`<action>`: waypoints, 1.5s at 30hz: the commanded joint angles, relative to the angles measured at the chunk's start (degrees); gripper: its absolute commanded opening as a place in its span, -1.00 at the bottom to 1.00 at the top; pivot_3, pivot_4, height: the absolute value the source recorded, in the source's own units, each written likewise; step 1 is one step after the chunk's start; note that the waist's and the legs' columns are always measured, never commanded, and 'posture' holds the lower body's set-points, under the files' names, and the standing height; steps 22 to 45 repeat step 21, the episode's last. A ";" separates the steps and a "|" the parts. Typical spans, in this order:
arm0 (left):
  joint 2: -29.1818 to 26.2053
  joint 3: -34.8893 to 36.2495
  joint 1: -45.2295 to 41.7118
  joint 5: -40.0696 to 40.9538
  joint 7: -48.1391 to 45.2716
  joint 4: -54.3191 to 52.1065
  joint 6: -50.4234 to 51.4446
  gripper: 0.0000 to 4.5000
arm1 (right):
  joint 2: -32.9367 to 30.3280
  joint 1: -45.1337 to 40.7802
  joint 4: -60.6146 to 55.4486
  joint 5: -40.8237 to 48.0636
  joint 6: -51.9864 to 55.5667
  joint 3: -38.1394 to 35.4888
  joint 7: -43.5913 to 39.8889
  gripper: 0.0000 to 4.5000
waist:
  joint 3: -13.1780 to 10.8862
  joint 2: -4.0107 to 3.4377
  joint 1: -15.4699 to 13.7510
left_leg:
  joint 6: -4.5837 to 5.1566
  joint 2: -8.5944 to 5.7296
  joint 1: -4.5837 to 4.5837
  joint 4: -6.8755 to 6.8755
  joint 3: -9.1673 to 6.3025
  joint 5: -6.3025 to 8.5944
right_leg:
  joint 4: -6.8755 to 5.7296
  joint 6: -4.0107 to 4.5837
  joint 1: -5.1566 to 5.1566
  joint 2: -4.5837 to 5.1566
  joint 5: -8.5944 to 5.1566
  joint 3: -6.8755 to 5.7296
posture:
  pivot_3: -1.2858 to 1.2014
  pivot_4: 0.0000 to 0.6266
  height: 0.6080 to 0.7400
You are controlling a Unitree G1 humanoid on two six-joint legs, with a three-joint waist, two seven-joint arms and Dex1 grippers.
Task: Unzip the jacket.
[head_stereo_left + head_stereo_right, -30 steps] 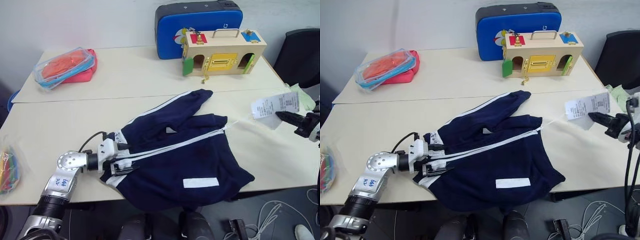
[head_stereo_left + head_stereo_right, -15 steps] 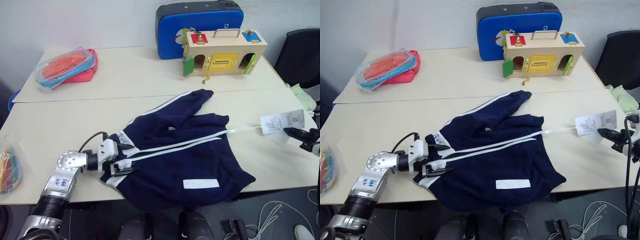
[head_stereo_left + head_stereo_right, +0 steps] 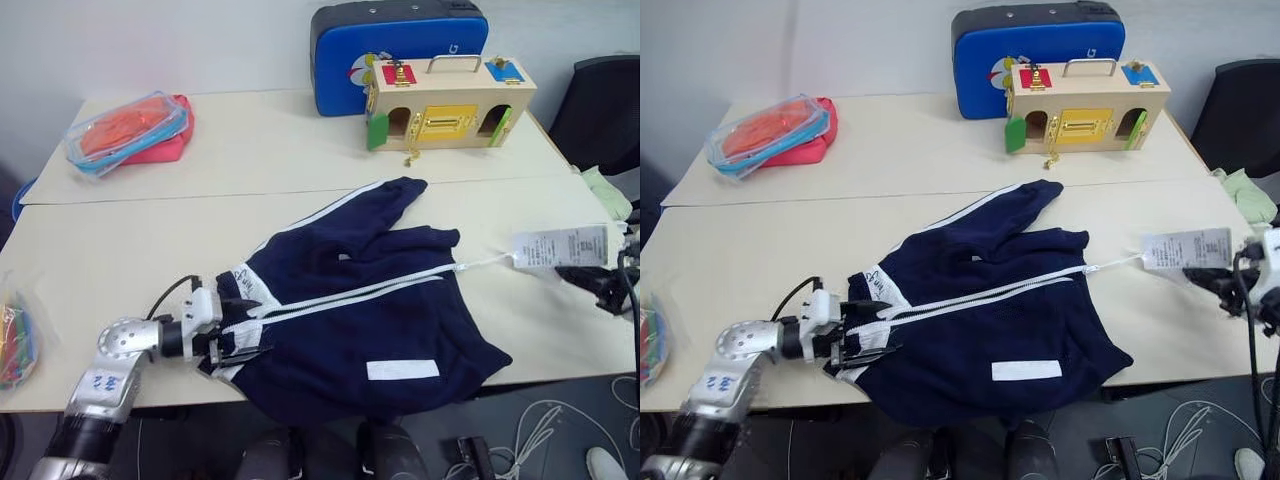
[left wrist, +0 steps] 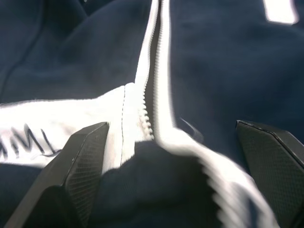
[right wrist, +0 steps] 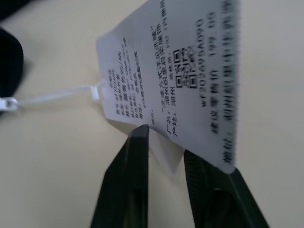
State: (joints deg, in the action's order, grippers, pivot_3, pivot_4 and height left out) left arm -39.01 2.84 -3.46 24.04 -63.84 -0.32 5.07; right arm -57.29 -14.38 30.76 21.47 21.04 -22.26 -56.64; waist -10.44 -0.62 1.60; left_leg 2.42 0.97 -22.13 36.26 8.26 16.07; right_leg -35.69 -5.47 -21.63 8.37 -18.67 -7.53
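Jacket lies flat on counter, zip nearly all undone; my left hand is wide open at collar, holding nothing; right hand has tag btwn fingers, can't tell if gripped; next I'd let go.

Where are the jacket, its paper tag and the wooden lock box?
jacket (image 3: 400,320), left eye view, navy front panel.
paper tag (image 3: 560,247), left eye view, middle of the printed face.
wooden lock box (image 3: 445,122), left eye view, yellow centre panel.
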 commanded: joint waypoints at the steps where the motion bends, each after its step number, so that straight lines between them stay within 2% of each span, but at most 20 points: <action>1: -4.16 9.97 5.75 8.38 1.09 -11.31 6.88 1.00 | -5.60 6.59 0.83 -4.28 -21.25 -3.49 -7.32 0.14 | -0.15 0.19 -0.17 | 0.01 0.00 -0.02 -0.01 -0.01 0.00 | 0.04 -0.01 0.00 0.00 0.00 -0.01 | 0.03 -0.52 1.00; 4: -5.15 17.14 11.12 10.71 3.09 -15.32 8.72 1.00 | -5.20 6.27 4.30 -3.09 -33.11 -7.12 -7.99 0.54 | -0.21 0.29 0.05 | 0.12 -0.04 0.03 0.08 0.01 0.03 | 0.07 -0.18 0.11 0.05 0.09 0.01 | 0.03 -0.52 1.00; 7: -4.98 21.00 15.11 9.20 3.76 -15.72 7.12 1.00 | -2.28 5.16 2.52 -0.61 -37.25 -7.17 -10.47 0.95 | -0.28 0.41 0.37 | -0.10 -0.03 0.11 0.07 0.01 0.20 | 0.08 -0.23 0.15 0.05 0.18 0.10 | 0.03 -0.52 1.00; 8: -5.21 21.75 16.53 8.31 3.39 -15.40 6.40 1.00 | -0.66 5.67 0.08 0.86 -38.02 -6.50 -12.32 0.98 | -0.32 0.48 0.38 | -0.14 0.00 0.12 0.05 0.01 0.21 | 0.08 -0.22 0.14 0.02 0.17 0.09 | 0.03 -0.52 1.00; 11: -3.81 21.65 19.09 -0.11 6.05 -12.77 -2.90 1.00 | 5.47 13.67 -17.96 5.63 -39.36 2.28 -21.81 0.98 | -0.33 0.56 -0.04 | -0.12 0.13 0.10 -0.01 -0.03 0.17 | 0.11 -0.05 0.07 -0.08 0.08 0.06 | 0.03 -0.52 1.00; 14: -2.32 20.53 20.25 -3.06 6.50 -12.12 -8.21 1.00 | 10.20 14.67 -24.33 5.79 -43.15 8.26 -25.22 0.98 | -0.35 0.54 -0.22 | -0.21 0.29 0.02 -0.06 -0.03 0.22 | 0.21 0.03 0.05 -0.29 0.04 -0.02 | 0.03 -0.52 1.00; 17: -1.30 19.81 21.22 -4.16 7.42 -12.73 -9.50 1.00 | 13.45 13.48 -23.11 4.14 -47.63 11.38 -26.23 0.98 | -0.37 0.55 -0.48 | -0.03 0.15 -0.01 0.12 -0.01 0.27 | 0.14 -0.01 0.05 -0.10 0.06 0.00 | 0.03 -0.52 1.00; 21: -1.37 19.49 23.34 -4.11 7.22 -14.62 -9.55 1.00 | 14.87 12.35 -18.94 3.07 -51.57 11.98 -25.43 0.98 | -0.34 0.79 -0.75 | -0.13 0.02 0.00 0.19 -0.02 0.44 | 0.18 -0.12 0.10 0.11 0.19 0.07 | 0.03 -0.52 1.00; 45: -1.37 19.49 23.34 -4.11 7.22 -14.62 -9.55 1.00 | 14.87 12.35 -18.94 3.07 -51.57 11.98 -25.43 0.98 | -0.34 0.79 -0.75 | -0.13 0.02 0.00 0.19 -0.02 0.44 | 0.18 -0.12 0.10 0.11 0.19 0.07 | 0.03 -0.52 1.00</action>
